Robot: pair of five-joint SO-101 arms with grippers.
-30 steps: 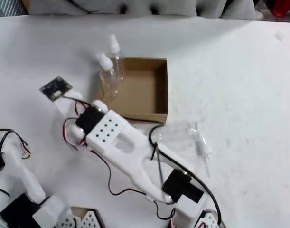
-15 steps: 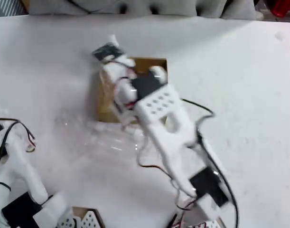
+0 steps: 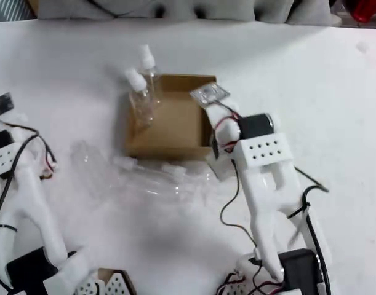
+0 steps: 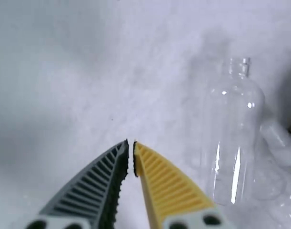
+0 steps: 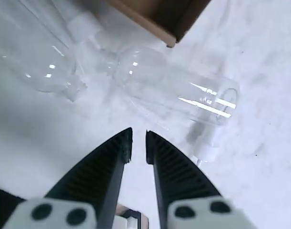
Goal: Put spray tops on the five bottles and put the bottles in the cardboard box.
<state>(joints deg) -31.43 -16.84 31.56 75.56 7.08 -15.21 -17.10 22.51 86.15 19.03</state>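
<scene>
The cardboard box (image 3: 175, 120) stands open mid-table. Two bottles with spray tops (image 3: 140, 86) stand upright at its far left corner. Several clear bottles (image 3: 144, 175) lie on their sides in front of the box. My right arm (image 3: 261, 153) is beside the box's right wall. Its gripper (image 5: 137, 139) is slightly open and empty, above the table near a lying bottle (image 5: 178, 93) and a loose spray top (image 5: 202, 149). My left gripper (image 4: 131, 149) is shut and empty, beside an uncapped bottle (image 4: 233, 133). The left arm (image 3: 15, 166) is at the left edge.
White table (image 3: 311, 92) with free room to the right and behind the box. Another lying bottle (image 5: 35, 62) is close to the box's front corner (image 5: 170, 36). Loose cables (image 3: 234, 203) trail from the right arm.
My right arm swung from the box's left front, over the box, to its right side. The left arm rose and stretched farther up the table's left edge.
</scene>
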